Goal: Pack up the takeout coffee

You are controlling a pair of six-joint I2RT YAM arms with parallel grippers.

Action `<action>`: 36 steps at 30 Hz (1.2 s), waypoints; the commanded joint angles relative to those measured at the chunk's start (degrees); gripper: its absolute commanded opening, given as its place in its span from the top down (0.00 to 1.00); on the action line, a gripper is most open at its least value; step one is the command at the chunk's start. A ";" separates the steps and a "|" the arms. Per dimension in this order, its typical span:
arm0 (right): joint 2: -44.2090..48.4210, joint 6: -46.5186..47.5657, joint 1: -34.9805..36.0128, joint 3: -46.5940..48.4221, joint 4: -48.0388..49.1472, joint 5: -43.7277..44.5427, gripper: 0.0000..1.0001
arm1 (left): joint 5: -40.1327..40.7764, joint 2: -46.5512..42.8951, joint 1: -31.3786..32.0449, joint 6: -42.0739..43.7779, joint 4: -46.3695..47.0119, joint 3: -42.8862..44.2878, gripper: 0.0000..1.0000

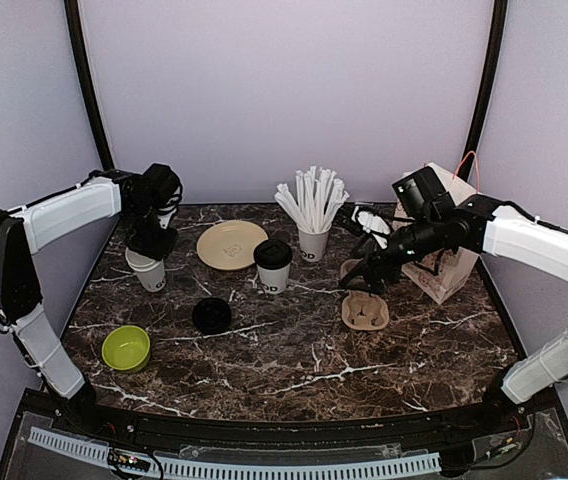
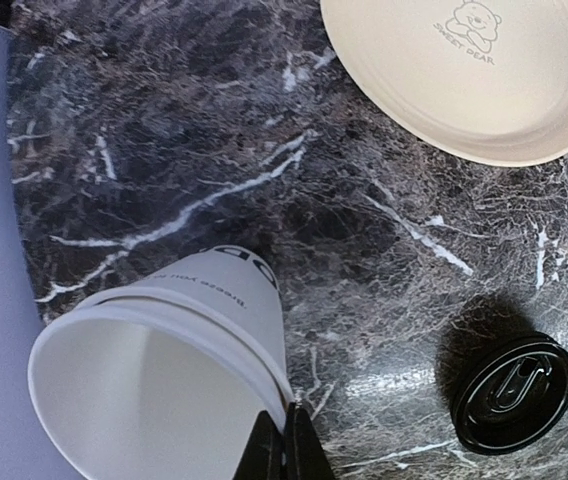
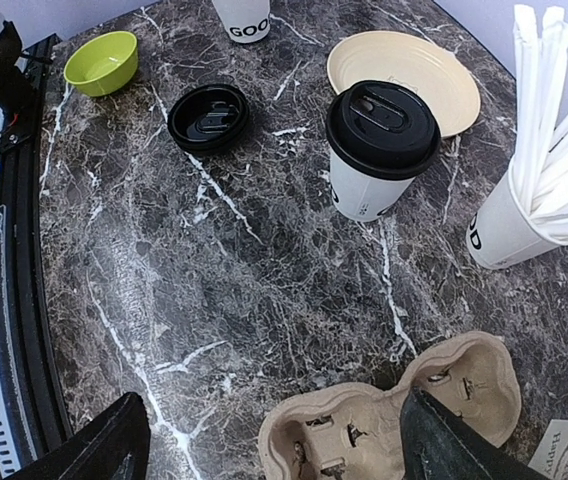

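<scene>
Shows a lidded coffee cup (image 1: 272, 265) upright just right of a beige paper plate (image 1: 231, 244). Has the left gripper (image 2: 285, 452), left of that plate, clenched on the rim of a lidless white cup (image 2: 164, 380), and the right gripper (image 3: 279, 445), well right, spread open over a cardboard cup carrier (image 3: 464, 375).

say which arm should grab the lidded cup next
Right, probably: the right end effector hovers open over the carrier near the lidded cup; the left end effector is shut on the lidless cup.

Lab booth (plain lilac walls (image 1: 294, 90); marble table (image 1: 294, 350))
</scene>
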State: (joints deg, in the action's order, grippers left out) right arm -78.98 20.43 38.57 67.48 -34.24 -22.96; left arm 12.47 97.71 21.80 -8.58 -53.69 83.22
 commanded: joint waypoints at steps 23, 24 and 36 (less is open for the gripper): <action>-15.55 2.84 9.66 18.83 1.35 -0.57 0.01 | -39.84 -11.70 11.11 -4.67 -2.17 14.60 1.00; -17.39 2.28 10.32 20.75 2.04 0.32 0.01 | -40.96 -12.09 11.52 -5.28 -1.70 14.16 1.00; -25.86 1.47 13.90 28.99 5.52 0.60 0.01 | -53.88 -16.27 12.65 -9.67 5.00 9.81 1.00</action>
State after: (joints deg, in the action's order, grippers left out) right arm -103.81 22.20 51.55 94.13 -31.14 -21.80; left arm -35.31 84.51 34.30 -16.64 -51.83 94.15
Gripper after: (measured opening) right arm 0.986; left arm 0.035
